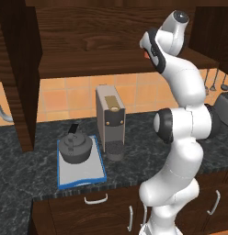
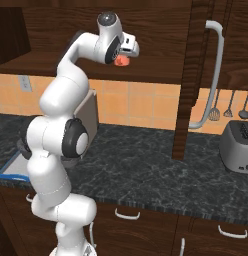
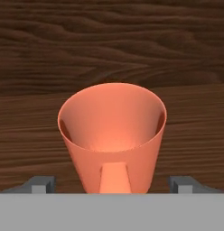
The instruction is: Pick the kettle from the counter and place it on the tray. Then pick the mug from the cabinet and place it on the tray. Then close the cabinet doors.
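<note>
Gripper (image 3: 112, 184): you have it spread wide, one dark fingertip (image 3: 41, 184) on each side of the mug (image 3: 112, 135), neither pad touching the mug's wall in the hand view. Nothing is grasped.

Mug: orange-red, upright on the wood-grain shelf of the cabinet (image 1: 88, 41), its handle turned toward your camera and sitting midway between the fingertips. In the right base view you see a sliver of it just beyond the hand (image 2: 122, 60); in the left base view only a small red edge shows behind the wrist (image 1: 146, 54).

Arm: reaches up from the base, hand level with the cabinet shelf.

Cabinet doors: standing open; one panel at the left of the left base view (image 1: 17, 73), the other with its long silver bar handle in the right base view (image 2: 196, 75).

Kettle (image 1: 75, 147): dark grey, sitting on the tray (image 1: 81, 174), toward its back half.

Tray: blue-rimmed, flat on the counter (image 1: 24, 170), just left of the coffee machine (image 1: 110, 120).

Also on your counter: a toaster (image 2: 238, 145) at the far right, with utensils (image 2: 228, 107) hanging on the tiled wall above it.
</note>
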